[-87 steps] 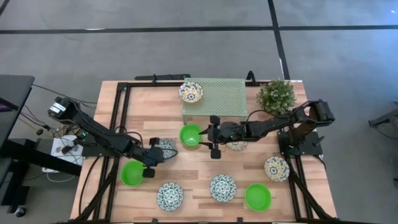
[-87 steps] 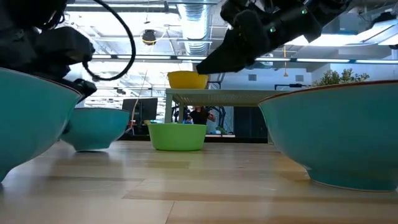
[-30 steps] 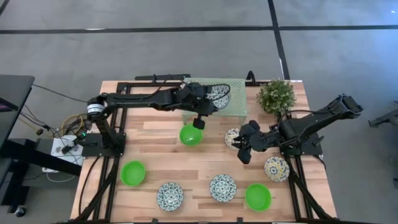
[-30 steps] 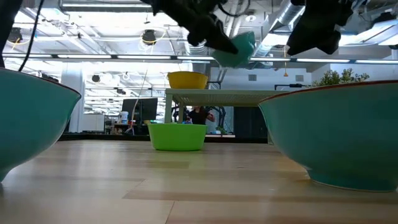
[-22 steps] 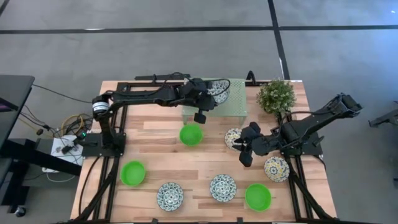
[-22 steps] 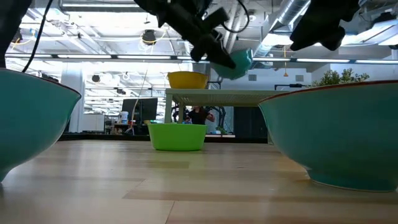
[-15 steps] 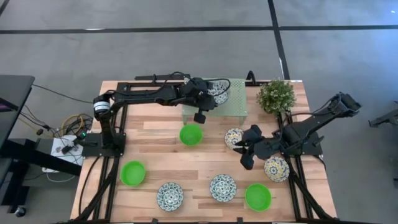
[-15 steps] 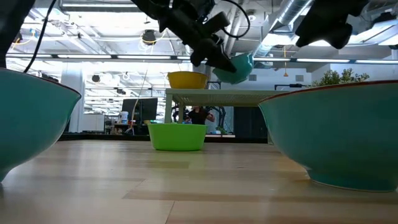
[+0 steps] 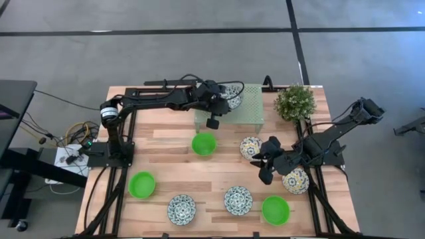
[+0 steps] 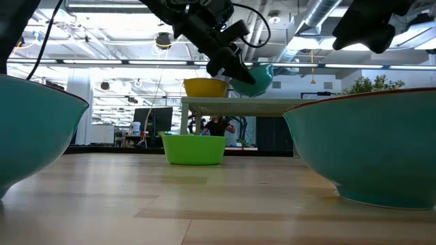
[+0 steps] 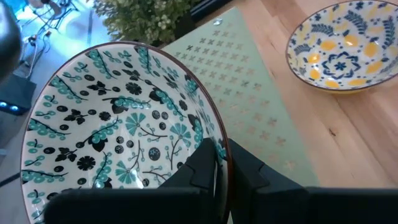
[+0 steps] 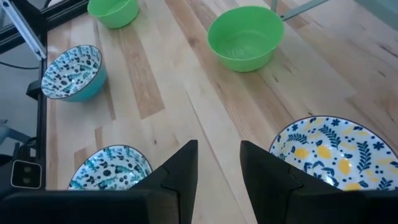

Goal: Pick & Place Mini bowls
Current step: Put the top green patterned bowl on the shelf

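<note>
High view: the left gripper, fingers clamped on a patterned mini bowl's rim, holds it above the mesh rack, while the right gripper, fingers parted and empty, hangs over the bench.

Glossy bowls on pale wood, we see.
We've got a shiny glazed patterned bowl, a perforated matt green rack, smooth green bowl, grainy wooden table.

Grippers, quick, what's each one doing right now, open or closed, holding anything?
Left gripper: shut on the rim of a patterned bowl, over the rack.
Right gripper: open, empty, above the table.
</note>
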### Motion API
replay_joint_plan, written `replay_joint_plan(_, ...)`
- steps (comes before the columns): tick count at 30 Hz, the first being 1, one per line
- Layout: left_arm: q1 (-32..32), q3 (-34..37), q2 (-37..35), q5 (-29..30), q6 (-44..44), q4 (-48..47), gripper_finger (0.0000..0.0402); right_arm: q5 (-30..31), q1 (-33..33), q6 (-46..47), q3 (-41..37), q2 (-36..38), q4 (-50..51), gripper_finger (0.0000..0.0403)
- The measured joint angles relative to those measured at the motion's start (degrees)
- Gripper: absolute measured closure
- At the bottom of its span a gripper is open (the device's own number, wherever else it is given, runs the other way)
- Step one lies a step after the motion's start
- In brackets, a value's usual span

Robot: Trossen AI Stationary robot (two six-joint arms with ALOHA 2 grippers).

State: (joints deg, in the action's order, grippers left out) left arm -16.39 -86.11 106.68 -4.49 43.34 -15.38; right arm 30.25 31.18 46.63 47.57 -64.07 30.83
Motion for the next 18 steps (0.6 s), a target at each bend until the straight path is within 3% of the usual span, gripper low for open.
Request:
replay_joint_plan(12,-0.4,0.0,0.1,0.2,-0.3,-0.1,0.0381,1.2,0.0,0.0,0.0,0.0,0.0,0.0287)
replay_joint_plan(18,-0.1,0.0,0.1,0.0,-0.4,-0.1,0.0354,1.2,-0.1,0.0,0.0,0.0,0.0,0.0287)
